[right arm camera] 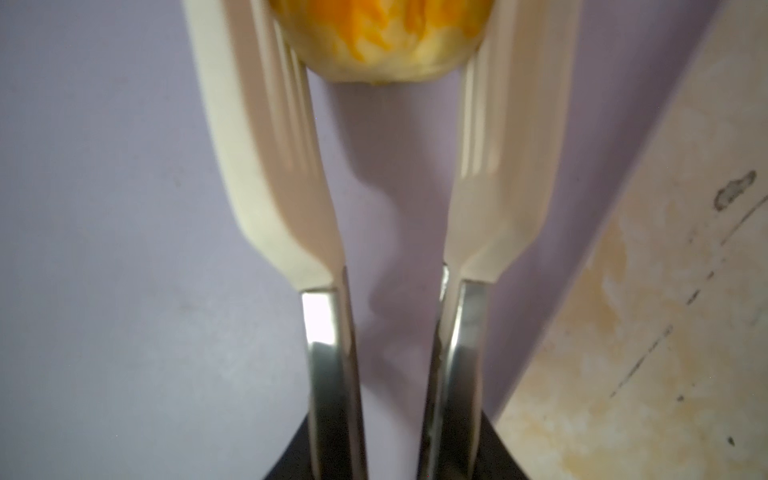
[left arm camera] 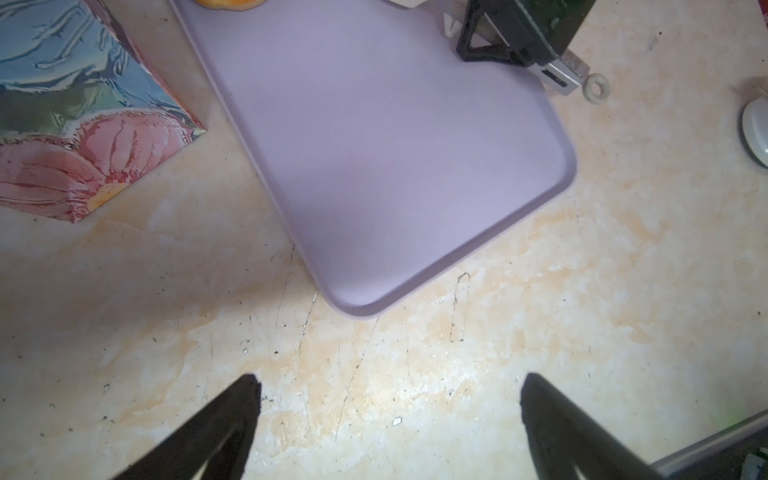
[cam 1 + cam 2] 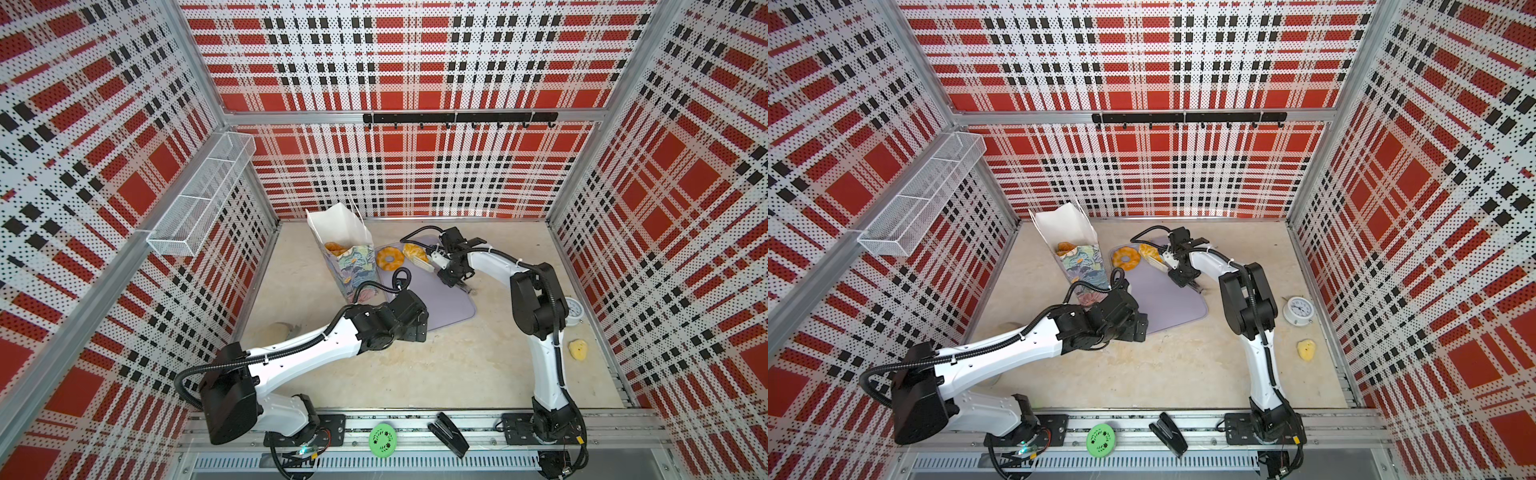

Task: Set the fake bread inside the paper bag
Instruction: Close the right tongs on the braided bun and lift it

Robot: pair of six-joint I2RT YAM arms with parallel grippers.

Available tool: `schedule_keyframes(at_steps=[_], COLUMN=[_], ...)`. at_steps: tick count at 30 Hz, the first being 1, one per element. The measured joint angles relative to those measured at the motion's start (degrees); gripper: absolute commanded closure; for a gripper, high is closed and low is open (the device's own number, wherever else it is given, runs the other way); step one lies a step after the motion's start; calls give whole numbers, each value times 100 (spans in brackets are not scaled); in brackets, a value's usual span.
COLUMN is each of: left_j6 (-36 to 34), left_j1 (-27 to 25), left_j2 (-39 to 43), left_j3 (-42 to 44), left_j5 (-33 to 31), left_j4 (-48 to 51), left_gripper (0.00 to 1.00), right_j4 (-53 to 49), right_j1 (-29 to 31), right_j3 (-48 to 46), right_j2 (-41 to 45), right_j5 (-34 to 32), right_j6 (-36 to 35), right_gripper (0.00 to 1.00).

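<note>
1. Tongs [image 1: 328, 353], clamped in the right hand [image 3: 446, 262], are pinching a yellow pastry [image 1: 386, 37] at the lilac tray's [image 3: 440, 307] upper end.
2. The left hand [image 2: 390, 390] is hanging wide open above the desk [image 2: 124, 291].
3. Mid-frame, the paper bag [image 3: 353, 266], holding other pastries [image 3: 336, 248], is standing beside the tray.

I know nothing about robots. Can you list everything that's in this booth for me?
paper bag: one, floral, left of the tray
fake bread: at least one, orange, inside the bag
ring doughnut: one, golden, on the tray
pastry: one, yellow, between the tong tips
tray: one, lilac, middle of the table
tongs: one pair, white-tipped, in the right gripper
clock: one, white, right side
lump: one, yellow, near the clock
disc: one, green, front rail
stapler: one, black, front rail
wire basket: one, white, left wall
hook rail: one, black, back wall
left gripper: one, black, open, empty, beside the tray
right gripper: one, black, shut on the tongs
</note>
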State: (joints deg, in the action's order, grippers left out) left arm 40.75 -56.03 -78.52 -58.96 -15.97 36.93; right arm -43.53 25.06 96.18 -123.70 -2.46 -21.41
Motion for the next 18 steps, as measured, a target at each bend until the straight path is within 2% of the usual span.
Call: schedule_keyframes(at_steps=[9,18], left_j6=[24,-26], left_j1=[-2,-2], left_j2=[136,262], left_j3=[85,81], left_j5=[-101,-254], left_j4=[39,109], left_gripper=[1,1], right_j4=[-146,-170], right_j1=[0,0], right_j3=[-1040,-1646], right_j2=[1043,1718], right_j5=[50,170], right_j6=[367,745], right_gripper=[72,73])
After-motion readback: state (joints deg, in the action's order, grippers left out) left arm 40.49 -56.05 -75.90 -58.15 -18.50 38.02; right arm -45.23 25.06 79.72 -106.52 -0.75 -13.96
